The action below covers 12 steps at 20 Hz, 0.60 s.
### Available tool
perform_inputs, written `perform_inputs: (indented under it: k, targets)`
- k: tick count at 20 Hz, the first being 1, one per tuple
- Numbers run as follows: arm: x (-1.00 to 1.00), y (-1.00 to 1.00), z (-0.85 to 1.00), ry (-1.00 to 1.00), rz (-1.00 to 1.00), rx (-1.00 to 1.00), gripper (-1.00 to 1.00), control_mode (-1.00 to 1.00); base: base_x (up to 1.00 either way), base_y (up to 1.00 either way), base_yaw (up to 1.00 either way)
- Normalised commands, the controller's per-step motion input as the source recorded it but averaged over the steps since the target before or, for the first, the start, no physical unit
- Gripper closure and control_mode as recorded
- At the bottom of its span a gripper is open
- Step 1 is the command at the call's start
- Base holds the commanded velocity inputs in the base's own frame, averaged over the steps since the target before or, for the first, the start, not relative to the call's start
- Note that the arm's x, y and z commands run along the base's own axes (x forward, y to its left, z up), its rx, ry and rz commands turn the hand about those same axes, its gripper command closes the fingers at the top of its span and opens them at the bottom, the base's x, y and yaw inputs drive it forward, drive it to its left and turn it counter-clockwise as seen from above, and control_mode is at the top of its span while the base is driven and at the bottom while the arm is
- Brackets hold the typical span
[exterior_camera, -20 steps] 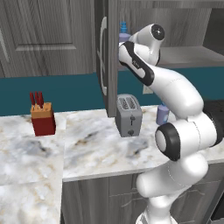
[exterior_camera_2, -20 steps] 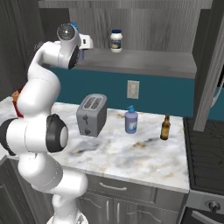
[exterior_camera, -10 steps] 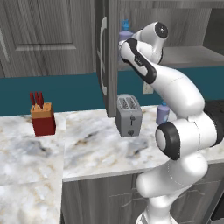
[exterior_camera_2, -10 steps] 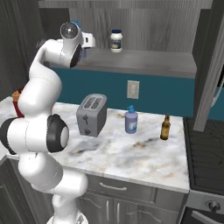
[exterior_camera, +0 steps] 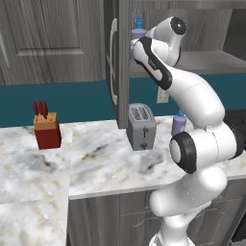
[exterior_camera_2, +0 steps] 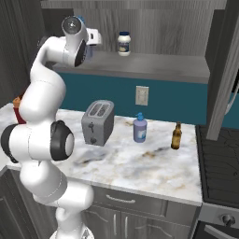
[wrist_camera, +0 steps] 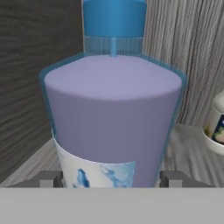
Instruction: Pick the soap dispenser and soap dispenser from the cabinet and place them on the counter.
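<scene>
A lavender soap dispenser (wrist_camera: 113,109) with a blue pump top is held upright above the cabinet shelf (exterior_camera_2: 154,63). In the hand view it looms very close. My gripper (wrist_camera: 111,180) is closed on its lower body, with one fingertip (wrist_camera: 50,178) against each side. From the left base view its blue pump (exterior_camera: 139,22) peeks out past my wrist, beside the open cabinet door (exterior_camera: 117,72). The other soap dispenser (exterior_camera_2: 140,129) (exterior_camera: 179,123) stands on the marbled counter (exterior_camera_2: 140,163), right of the toaster.
A small white jar (exterior_camera_2: 123,43) (wrist_camera: 216,127) sits on the shelf right of the gripped bottle. On the counter are a silver toaster (exterior_camera: 141,126), a brown bottle (exterior_camera_2: 176,136) and a red knife block (exterior_camera: 46,129). A stove (exterior_camera_2: 219,163) lies at right.
The arm has raised the hand a little, lifting the dispenser with it. The jaws have kept the same width, and nothing on the counter has moved.
</scene>
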Motion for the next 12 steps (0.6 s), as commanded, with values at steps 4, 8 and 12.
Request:
perform_inputs:
  k: [4,8,12]
  targets:
    - [0.00,-0.01,0.00,0.01,0.00,0.00,1.00,-1.00,0.00,0.00,0.00]
    - [-0.12,-0.22,0.00,0.00,0.00,0.01,1.00,-1.00,0.00,0.00,0.00]
    - [-0.26,-0.33,0.00,-0.02,0.00,0.02,1.00,-1.00,0.00,0.00,0.00]
